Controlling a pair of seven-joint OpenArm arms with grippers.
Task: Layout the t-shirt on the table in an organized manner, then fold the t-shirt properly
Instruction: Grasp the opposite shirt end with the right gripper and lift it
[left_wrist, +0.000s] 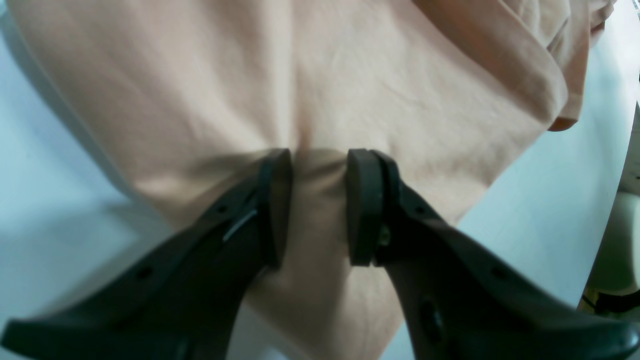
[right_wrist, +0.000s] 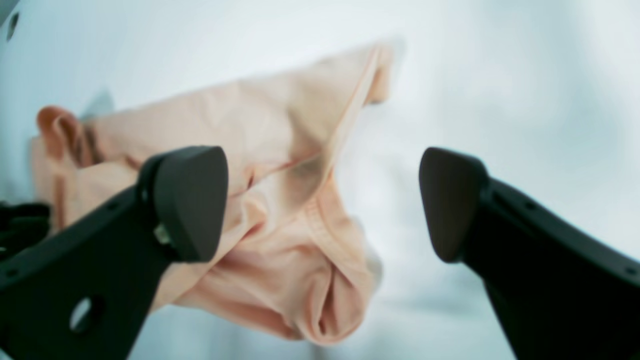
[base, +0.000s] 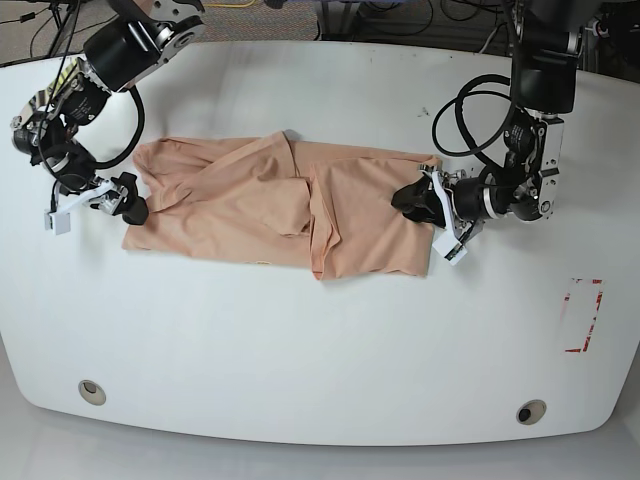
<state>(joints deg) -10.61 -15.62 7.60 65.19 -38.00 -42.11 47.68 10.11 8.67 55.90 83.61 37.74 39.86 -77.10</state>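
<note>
Peach cloth is bunched between the pads of the left tool (left_wrist: 319, 207), which pinches the shirt (base: 280, 205) at its edge. The shirt lies rumpled across the middle of the white table (base: 320, 340), folds overlapping at its centre. At its opposite end the right tool (right_wrist: 322, 202) hovers with pads spread wide, holding nothing.

Past far edge of worktop (base: 300, 350): tangle of black cables (base: 400, 18) on floor, strung along top of base view. Brownish floor (base: 35, 42) peeking in at top left corner. Over on my left wrist view, beyond worktop's curved edge: pale blurred surface (left_wrist: 622, 240), dark cable-like shape (left_wrist: 612, 300) low on it, too blurred to name.
</note>
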